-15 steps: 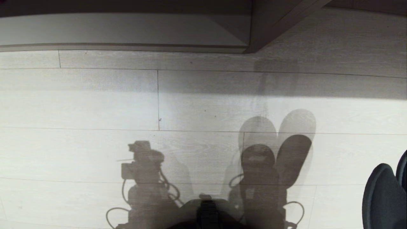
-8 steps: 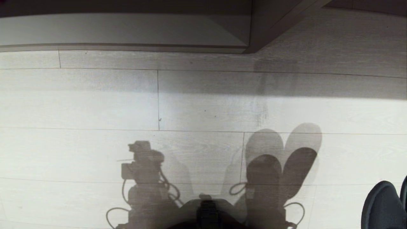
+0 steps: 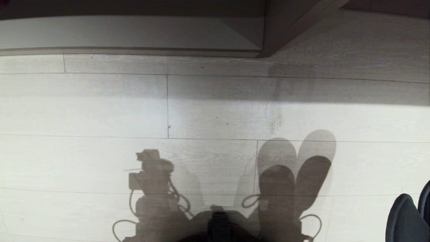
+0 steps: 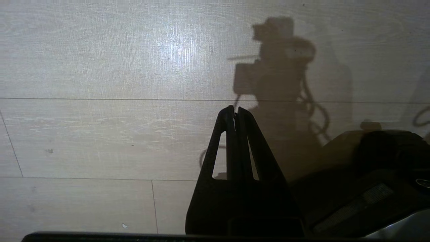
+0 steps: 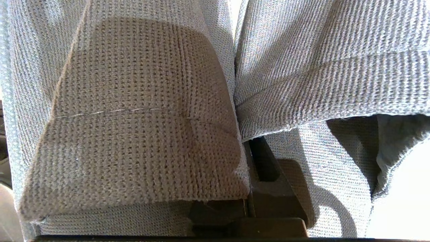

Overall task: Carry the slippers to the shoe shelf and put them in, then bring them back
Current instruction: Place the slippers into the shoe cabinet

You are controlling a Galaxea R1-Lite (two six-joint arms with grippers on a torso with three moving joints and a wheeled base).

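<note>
Right end effector (image 5: pixel 255 158) pinching both slippers (image 5: pixel 141 111) by adjoining edges, so pair hangs together for carrying. Slippers off floor, showing at floor's lower right corner. Shelf (image 3: pixel 134 32) ahead. Left end effector (image 4: pixel 236 116) pressed together, idle above floor.

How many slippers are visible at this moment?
2. Both slippers hang side by side, pressed together in the shut right tool; in the head view they show at the lower right edge.
</note>
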